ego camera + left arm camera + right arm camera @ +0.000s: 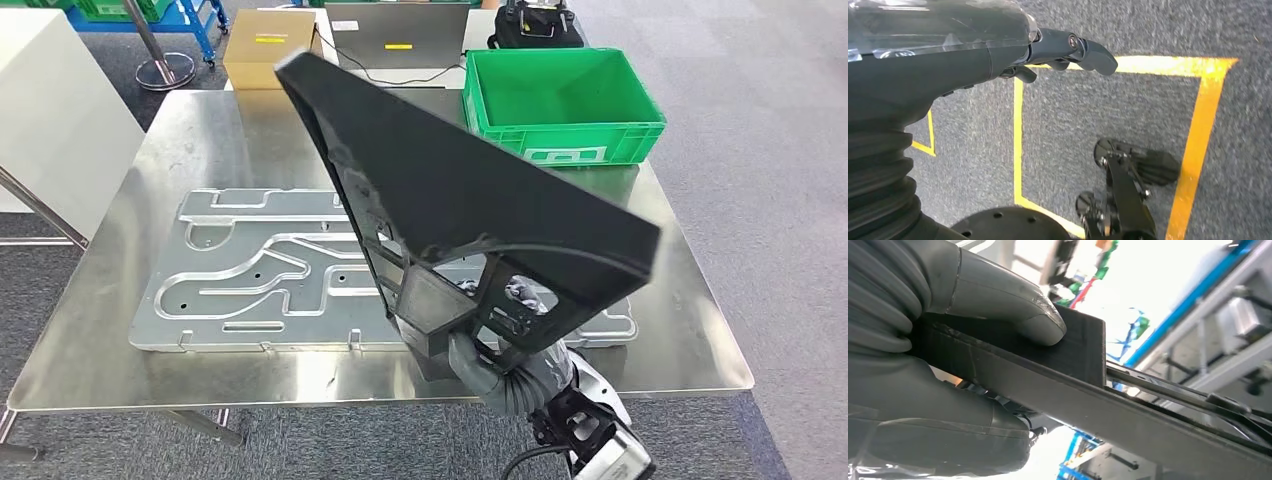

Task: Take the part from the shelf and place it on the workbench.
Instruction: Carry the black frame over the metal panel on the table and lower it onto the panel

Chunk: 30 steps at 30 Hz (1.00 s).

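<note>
1. Altogether, one black part [450,190], one silver machined plate [270,270], several green crates [560,105], one cardboard box [268,45] and one laptop [400,35] are visible.
2. The part is a large triangular frame, held tilted in the air above the counter [120,340], over the plate's right half.
3. The right robot hand [500,340] grips the part's lower edge near the counter's front edge; in the right wrist view its thumb [998,295] presses on the black edge [1048,365].
4. The left robot hand [1058,50] hangs over grey carpet with yellow tape lines [1198,140], fingers loosely extended and holding nothing.
5. One crate sits at the counter's far right corner.
</note>
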Each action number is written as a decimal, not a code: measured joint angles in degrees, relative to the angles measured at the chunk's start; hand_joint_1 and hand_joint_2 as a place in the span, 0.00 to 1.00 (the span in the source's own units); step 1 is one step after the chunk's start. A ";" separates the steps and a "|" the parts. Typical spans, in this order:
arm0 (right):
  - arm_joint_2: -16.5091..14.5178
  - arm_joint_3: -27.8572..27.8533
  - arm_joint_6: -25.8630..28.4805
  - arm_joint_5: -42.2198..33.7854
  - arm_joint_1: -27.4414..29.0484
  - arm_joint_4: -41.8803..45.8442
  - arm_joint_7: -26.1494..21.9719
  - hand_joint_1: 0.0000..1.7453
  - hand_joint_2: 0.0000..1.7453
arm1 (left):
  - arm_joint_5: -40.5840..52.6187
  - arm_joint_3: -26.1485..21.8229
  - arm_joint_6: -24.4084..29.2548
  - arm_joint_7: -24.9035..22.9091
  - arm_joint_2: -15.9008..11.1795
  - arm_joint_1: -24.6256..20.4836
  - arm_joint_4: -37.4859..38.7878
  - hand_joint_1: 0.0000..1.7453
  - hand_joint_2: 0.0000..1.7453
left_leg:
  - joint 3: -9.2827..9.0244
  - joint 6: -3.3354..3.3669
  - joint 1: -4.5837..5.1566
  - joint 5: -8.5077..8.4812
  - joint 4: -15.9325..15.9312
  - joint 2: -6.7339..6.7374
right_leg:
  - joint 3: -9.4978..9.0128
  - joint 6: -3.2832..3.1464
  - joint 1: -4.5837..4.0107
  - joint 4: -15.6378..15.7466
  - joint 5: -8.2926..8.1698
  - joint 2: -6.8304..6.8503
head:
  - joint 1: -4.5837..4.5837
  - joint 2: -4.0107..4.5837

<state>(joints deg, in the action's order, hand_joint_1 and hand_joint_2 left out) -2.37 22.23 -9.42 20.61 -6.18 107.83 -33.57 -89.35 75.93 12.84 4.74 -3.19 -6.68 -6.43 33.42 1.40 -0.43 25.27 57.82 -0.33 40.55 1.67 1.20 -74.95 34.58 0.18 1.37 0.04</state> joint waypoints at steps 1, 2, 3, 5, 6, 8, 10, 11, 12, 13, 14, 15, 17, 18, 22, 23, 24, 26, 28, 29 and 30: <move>0.56 -0.01 0.69 1.19 0.03 0.22 0.27 1.00 1.00 | 0.00 -0.02 -0.09 -0.05 0.09 0.05 0.00 0.00 1.00 | -0.13 0.06 0.14 0.13 0.08 -0.11 | -0.25 -0.21 -0.04 1.18 -1.55 0.00 | 0.00 0.00; 1.20 -0.01 1.33 2.49 -0.07 0.44 0.52 1.00 1.00 | 0.00 -0.05 -0.15 -0.13 0.24 0.07 0.00 0.00 1.00 | -0.34 0.07 0.28 0.28 0.17 -0.24 | -1.59 -0.55 -0.16 4.44 -3.88 -0.03 | -0.01 0.00; 1.89 0.00 1.83 3.85 -0.36 0.61 0.85 1.00 1.00 | 0.00 -0.12 -0.20 -0.21 0.49 0.07 0.00 0.00 1.00 | -0.53 0.04 0.36 0.45 0.23 -0.36 | -3.40 -1.03 -0.35 8.53 -5.99 -0.11 | -0.01 0.00; 3.28 0.04 2.26 6.35 -1.46 0.73 1.85 1.00 1.00 | 0.00 -0.38 -0.19 -0.37 1.07 0.04 0.00 0.00 1.00 | -0.60 -0.26 0.62 0.72 0.45 -0.51 | -6.05 -1.73 -0.75 14.61 -8.29 -0.20 | 0.02 0.00; 3.94 0.07 2.28 7.43 -2.17 0.68 2.56 1.00 1.00 | 0.00 -0.56 -0.17 -0.43 1.35 0.04 -0.01 0.00 1.00 | -0.52 -0.50 0.64 0.77 0.46 -0.52 | -6.43 -1.91 -0.91 15.64 -8.33 -0.24 | 0.03 0.00; 5.20 0.26 2.46 9.57 -3.62 0.44 4.07 1.00 1.00 | 0.00 -1.03 -0.18 -0.49 1.81 0.04 -0.02 0.00 1.00 | -0.45 -1.07 0.63 0.82 0.38 -0.50 | -6.50 -2.08 -0.83 16.09 -8.47 -0.19 | 0.03 0.00; 6.44 0.88 3.03 12.22 -4.99 0.03 5.65 1.00 1.00 | 0.00 -1.49 -0.32 -0.49 2.23 0.03 -0.02 0.00 1.00 | -0.05 -1.68 0.61 1.88 1.67 -0.37 | -6.89 -2.47 -0.42 16.78 -8.74 -0.06 | 0.10 0.00; 7.05 1.34 3.46 13.70 -5.63 -0.24 6.42 1.00 1.00 | 0.00 -1.68 -0.46 -0.49 2.40 0.02 -0.03 0.00 1.00 | 0.91 -1.95 0.53 3.26 3.94 -0.27 | -7.09 -2.64 -0.21 17.06 -8.83 0.05 | 0.17 0.00; 7.69 1.85 3.93 15.31 -6.19 -0.57 7.22 1.00 1.00 | 0.00 -1.87 -0.64 -0.49 2.62 0.05 -0.03 0.00 1.00 | 2.43 -2.19 0.35 5.06 7.31 -0.18 | -7.18 -2.74 -0.23 17.13 -8.81 0.13 | 0.22 0.00; 8.34 2.38 4.41 16.93 -6.63 -0.93 8.00 1.00 1.00 | 0.00 -2.05 -0.82 -0.51 2.83 0.11 -0.04 0.00 1.00 | 4.36 -2.40 0.16 6.88 11.29 -0.13 | -7.18 -2.79 -0.24 17.11 -8.77 0.20 | 0.27 0.00; 8.98 2.89 4.83 18.42 -6.91 -1.29 8.72 1.00 1.00 | 0.00 -2.25 -0.97 -0.55 3.01 0.18 -0.05 0.00 1.00 | 6.07 -2.59 -0.02 8.07 14.66 -0.10 | -7.19 -2.79 -0.26 17.09 -8.72 0.26 | 0.26 0.00; 9.60 3.38 5.19 19.72 -7.08 -1.63 9.30 1.00 1.00 | 0.01 -2.41 -1.09 -0.58 3.18 0.23 -0.05 0.00 1.00 | 6.98 -2.75 -0.15 8.19 16.31 -0.07 | -7.21 -2.75 -0.26 17.05 -8.66 0.31 | 0.26 0.00; 10.75 4.24 6.11 21.69 -7.42 -2.18 10.25 1.00 1.00 | 0.02 -2.57 -1.34 -0.69 3.45 0.28 -0.08 0.00 1.00 | 5.44 -2.89 -0.36 5.13 12.81 0.02 | -7.42 -2.51 -0.16 16.90 -8.44 0.33 | 0.26 0.00; 11.35 4.61 6.76 22.60 -7.68 -2.39 10.72 1.00 1.00 | 0.02 -2.58 -1.48 -0.73 3.59 0.28 -0.08 0.00 1.00 | 3.52 -2.89 -0.45 3.02 8.67 0.11 | -7.56 -2.27 -0.10 16.76 -8.24 0.32 | 0.26 0.00; 13.74 5.60 8.62 24.93 -8.57 -2.97 11.80 1.00 1.00 | 0.03 -2.58 -1.81 -0.75 4.34 0.33 -0.10 0.00 1.00 | 0.02 -1.87 -0.07 0.82 0.95 0.13 | -7.31 -1.10 -0.42 16.29 -7.91 0.31 | 0.20 0.00; 14.16 5.83 8.74 25.48 -8.67 -3.05 11.98 1.00 1.00 | 0.04 -2.58 -1.85 -0.74 4.49 0.41 -0.11 0.00 1.00 | 0.10 -1.43 -0.06 0.75 0.93 0.07 | -7.34 -0.80 -0.39 16.41 -7.95 0.34 | 0.19 0.00; 14.67 6.09 8.96 26.48 -8.79 -3.12 12.43 1.00 1.00 | 0.04 -2.58 -1.91 -0.73 4.65 0.47 -0.11 0.00 1.00 | 0.01 -1.05 -0.10 0.64 0.73 0.04 | -7.38 -0.50 -0.29 16.24 -7.74 0.33 | 0.19 0.00; 15.87 6.68 9.74 30.31 -9.46 -3.32 14.38 1.00 1.00 | 0.05 -2.58 -2.00 -0.67 4.93 0.41 -0.13 0.00 1.00 | -0.22 -0.22 -0.19 0.42 0.32 0.01 | -6.19 -0.03 -0.11 13.39 -5.86 0.23 | 0.17 0.00; 17.56 7.23 10.33 34.85 -10.49 -3.96 16.71 1.00 1.00 | 0.03 -2.58 -2.00 -0.64 5.15 0.33 -0.13 0.00 1.00 | -0.29 0.30 -0.07 0.43 0.22 0.00 | -2.73 0.18 -0.07 6.31 -2.42 0.11 | 0.15 0.00; 18.63 7.40 10.41 36.49 -11.05 -4.62 17.55 1.00 1.00 | 0.02 -2.58 -1.99 -0.66 5.24 0.35 -0.13 0.00 1.00 | -0.29 0.41 0.07 0.47 0.25 -0.03 | -0.81 0.21 -0.07 2.66 -1.17 0.08 | 0.15 0.00; 19.86 7.49 10.43 37.57 -11.59 -5.53 18.11 1.00 1.00 | 0.01 -2.58 -1.98 -0.69 5.36 0.41 -0.13 0.00 1.00 | -0.33 0.51 0.22 0.52 0.29 -0.10 | 0.45 0.17 -0.09 0.50 -0.92 0.08 | 0.15 0.00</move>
<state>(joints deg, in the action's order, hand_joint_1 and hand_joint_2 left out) 17.49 29.73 1.01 58.18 -17.77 102.30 -15.46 -89.35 73.35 10.86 4.05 2.17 -6.27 -6.56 33.09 1.91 -0.22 25.79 58.12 -0.42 41.01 1.84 1.12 -74.45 33.66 0.26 1.52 0.04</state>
